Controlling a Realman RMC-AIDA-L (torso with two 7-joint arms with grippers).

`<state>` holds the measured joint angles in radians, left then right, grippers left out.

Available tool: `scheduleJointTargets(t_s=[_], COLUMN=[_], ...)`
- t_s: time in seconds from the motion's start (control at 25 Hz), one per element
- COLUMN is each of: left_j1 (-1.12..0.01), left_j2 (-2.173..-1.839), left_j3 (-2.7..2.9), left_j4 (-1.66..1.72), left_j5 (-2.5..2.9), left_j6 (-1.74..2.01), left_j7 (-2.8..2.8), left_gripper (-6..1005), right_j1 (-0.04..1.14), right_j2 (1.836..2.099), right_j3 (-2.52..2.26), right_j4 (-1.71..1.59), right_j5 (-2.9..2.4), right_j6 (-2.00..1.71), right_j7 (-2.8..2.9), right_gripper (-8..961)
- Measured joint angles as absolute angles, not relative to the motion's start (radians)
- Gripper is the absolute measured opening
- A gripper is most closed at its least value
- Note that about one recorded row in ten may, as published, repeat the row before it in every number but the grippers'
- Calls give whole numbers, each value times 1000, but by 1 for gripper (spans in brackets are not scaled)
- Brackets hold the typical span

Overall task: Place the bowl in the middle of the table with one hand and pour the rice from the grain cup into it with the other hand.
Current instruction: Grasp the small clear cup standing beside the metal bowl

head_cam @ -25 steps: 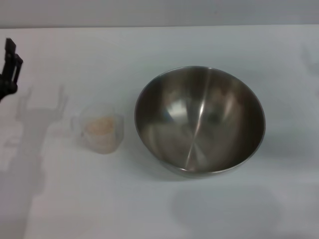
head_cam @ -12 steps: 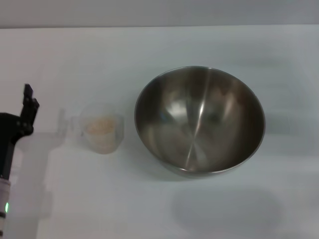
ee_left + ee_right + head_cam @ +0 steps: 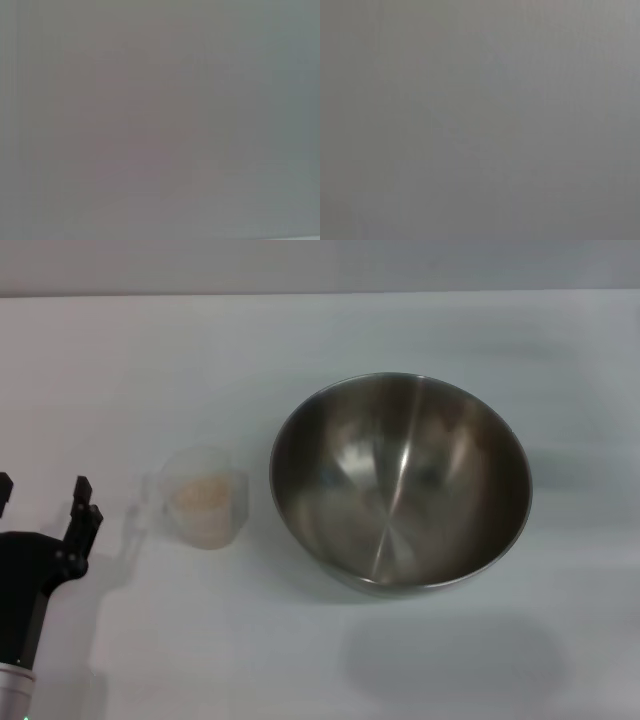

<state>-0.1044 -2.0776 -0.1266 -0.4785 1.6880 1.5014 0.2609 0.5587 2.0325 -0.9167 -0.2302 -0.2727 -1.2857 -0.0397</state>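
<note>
A large steel bowl [image 3: 400,483] stands empty on the white table [image 3: 300,340], a little right of the middle. The small clear grain cup [image 3: 205,496] stands upright just left of it, with pale rice [image 3: 200,492] inside. My left gripper [image 3: 42,495] is at the left edge, left of the cup and apart from it, with its two black fingers spread and nothing between them. The right gripper is out of view. Both wrist views show only a plain grey surface.
The wall line runs along the table's far edge [image 3: 320,292]. A soft shadow [image 3: 450,660] lies on the table in front of the bowl.
My left arm has come down the left edge toward the front and slightly right, closer to the cup's level. The bowl and cup have not moved.
</note>
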Motion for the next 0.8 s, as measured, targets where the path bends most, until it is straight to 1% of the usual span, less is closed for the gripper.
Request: scheduleJointTargets(t_s=[0.52,0.8], left_j1=[-84,-101], left_j2=[-2079,-2079], left_j3=[-48,-50], left_j4=[-516,-532], left_j5=[1684,1681], left_j6=[1454,1382], left_j7=[262,262], left_gripper=[705,703], right_j1=[566,564], right_j2=[2029,2029], right_j3=[-900,-900], right_j4=[-231,-231], right_j5=[-271,-271], right_j6=[-1274,-1276], right_j7=[-41,-41], right_gripper=[545,545])
